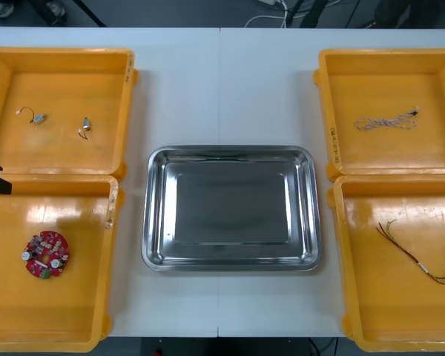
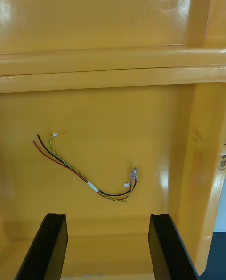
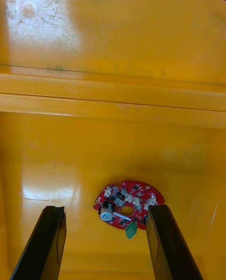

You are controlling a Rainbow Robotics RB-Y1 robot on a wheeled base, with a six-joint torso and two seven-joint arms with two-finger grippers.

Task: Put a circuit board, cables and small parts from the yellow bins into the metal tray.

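Pale and smooth, the surface (image 1: 222, 89) carries a shiny rectangular metal tray (image 1: 230, 152) at its middle, bare inside. Two yellow plastic bins stand on each side.

The far left bin (image 1: 59, 53) holds two small metal parts (image 1: 35, 116) (image 1: 84, 128), lying apart. In the near left bin (image 1: 52, 311) lies a round red circuit board (image 1: 46, 254). The left end effector (image 3: 106, 208) hangs over this bin, released, its black fingers (image 3: 52, 233) spread wide. The board lies on the bin floor, well below them.

The far right bin (image 1: 386, 53) holds a twisted blue and white cable (image 1: 386, 122). In the near right bin (image 1: 386, 311) lies a thin cable of red, yellow and black wires (image 1: 419, 256). The right end effector (image 2: 107, 216) is over that bin, also released and holding nothing, with the cable just beyond its fingertips.
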